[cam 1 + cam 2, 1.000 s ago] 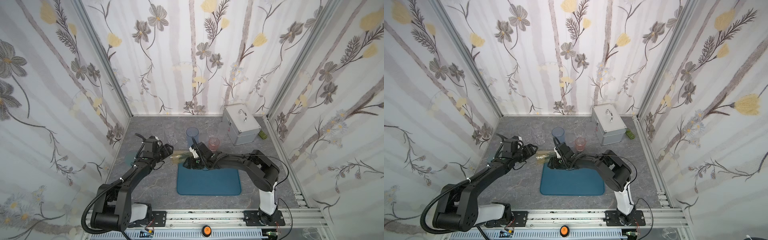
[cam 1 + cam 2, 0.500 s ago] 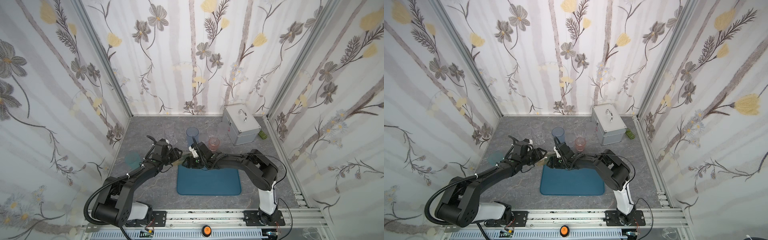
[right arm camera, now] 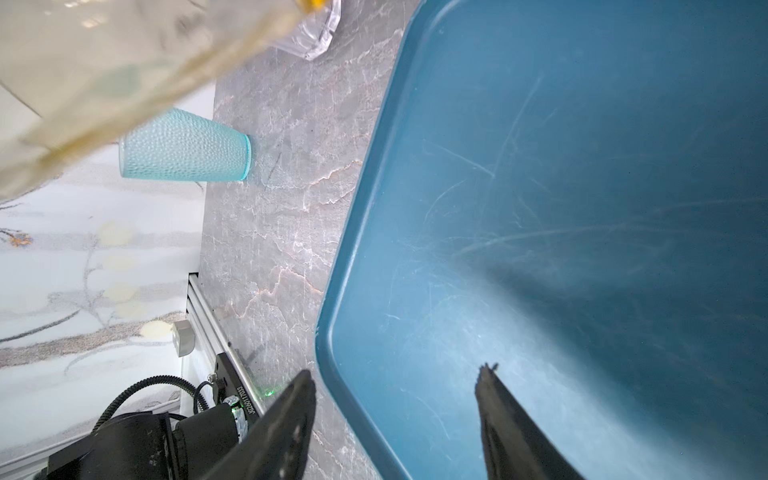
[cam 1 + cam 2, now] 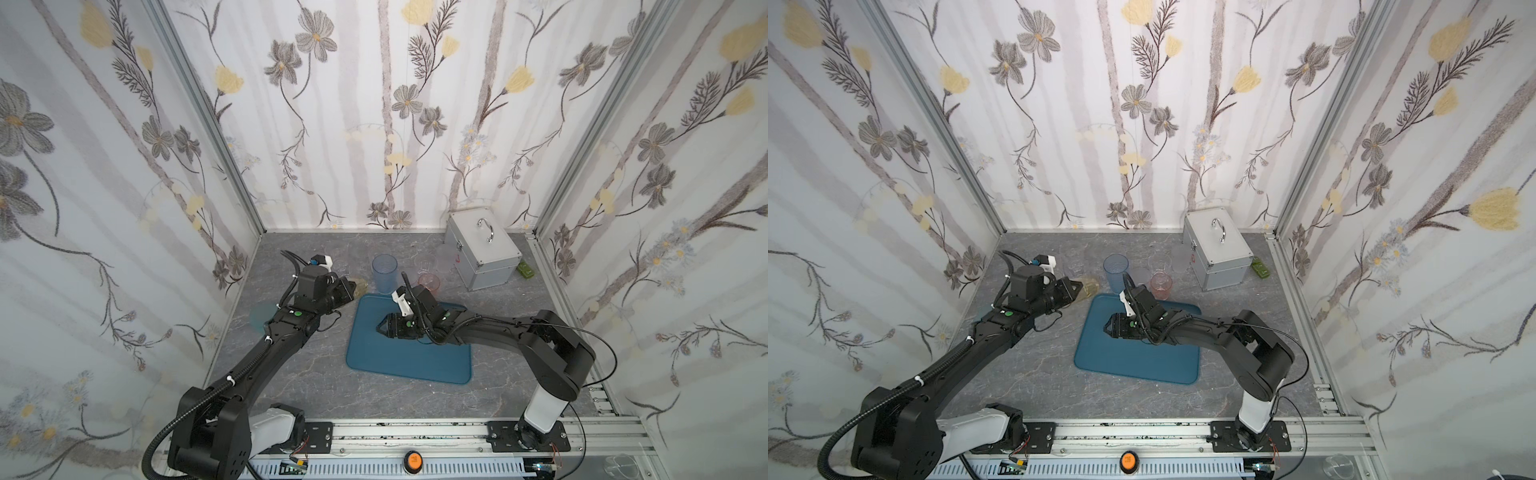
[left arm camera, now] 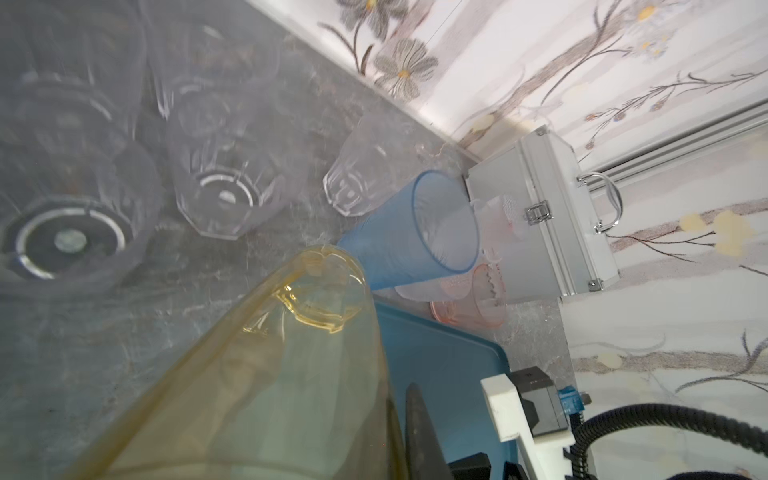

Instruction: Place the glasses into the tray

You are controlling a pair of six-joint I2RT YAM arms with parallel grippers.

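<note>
The left hand (image 4: 352, 287) is closed tight on the amber glass (image 5: 257, 374) by the far left corner of the tray (image 4: 415, 365). The right hand (image 4: 379, 329), fingers spread and empty, hangs over it

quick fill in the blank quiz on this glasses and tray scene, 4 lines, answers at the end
1. The left gripper is shut on a glass tinted ____.
2. The right gripper, over the tray, has its jaws ____.
3. The silver case has a metal ____ on top.
4. The tall upright glass just behind the tray is tinted ____.
Missing words: amber, open, handle, blue.
</note>
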